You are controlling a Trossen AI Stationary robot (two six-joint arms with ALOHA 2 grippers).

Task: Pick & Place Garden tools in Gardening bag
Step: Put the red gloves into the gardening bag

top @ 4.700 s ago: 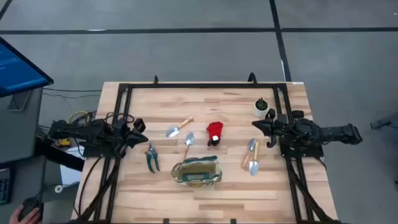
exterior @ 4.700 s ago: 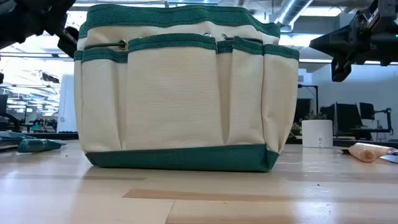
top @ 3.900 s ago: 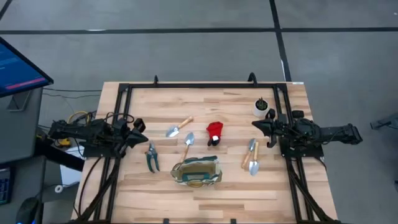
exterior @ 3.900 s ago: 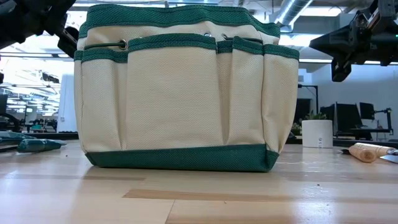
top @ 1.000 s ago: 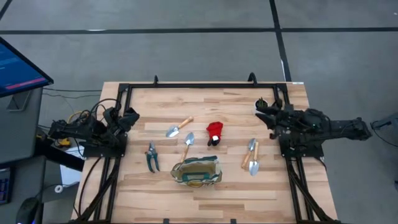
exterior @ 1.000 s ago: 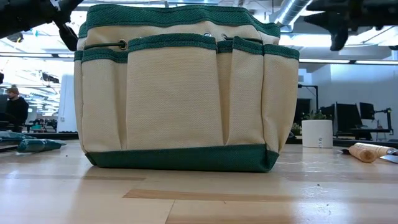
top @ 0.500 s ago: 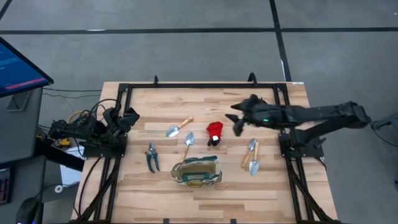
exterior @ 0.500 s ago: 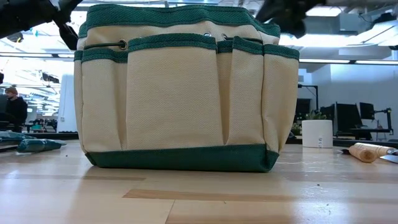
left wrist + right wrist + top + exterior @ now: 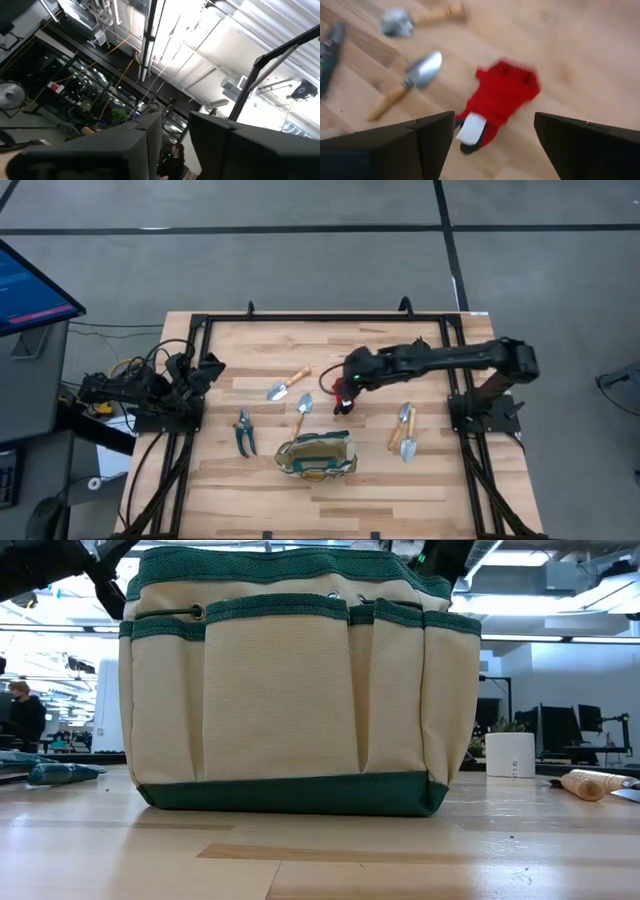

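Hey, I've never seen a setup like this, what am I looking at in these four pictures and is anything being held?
Two robot arms work at a wooden table. One camera looks down from above, one sits at table height, and one rides on each wrist. The right gripper hangs open over a red item, holding nothing. The left gripper waits at the table's left edge. Also lying there: the gardening bag, green pruning shears, wooden-handled trowels, and a small white pot.
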